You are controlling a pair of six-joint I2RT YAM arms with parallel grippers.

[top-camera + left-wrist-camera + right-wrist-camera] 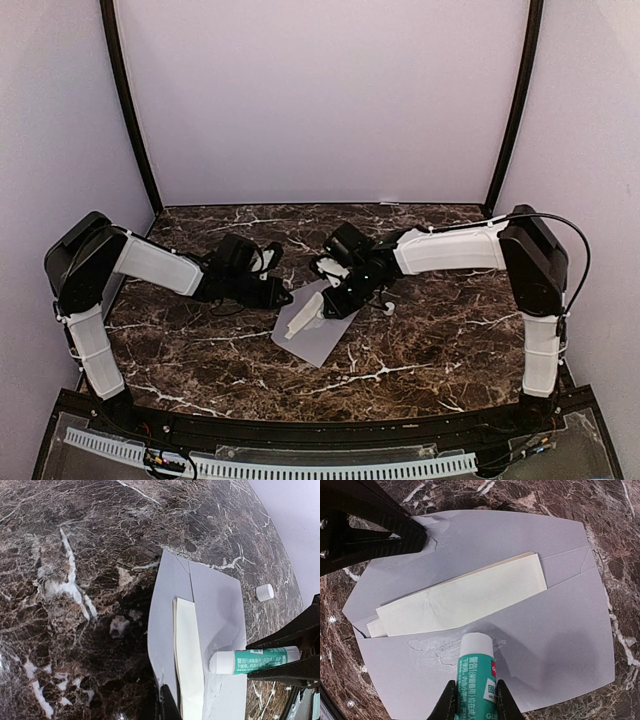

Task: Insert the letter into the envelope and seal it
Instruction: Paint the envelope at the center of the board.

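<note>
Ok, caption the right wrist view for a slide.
Right tool holds a glue stick on the smeared envelope, letter tucked inside.

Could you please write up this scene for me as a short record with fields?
surface: dark marble table
envelope: lies flat, flap open, not yet sealed
letter: cream, partly in the pocket, upper part showing
glue stick: uncapped, tip on the envelope's front panel
glue smear: beside the tip
right claw: shut on the glue stick
left claw: shut, tip apparently resting on the open flap
cap: white, loose on the table, apart from the envelope
</note>
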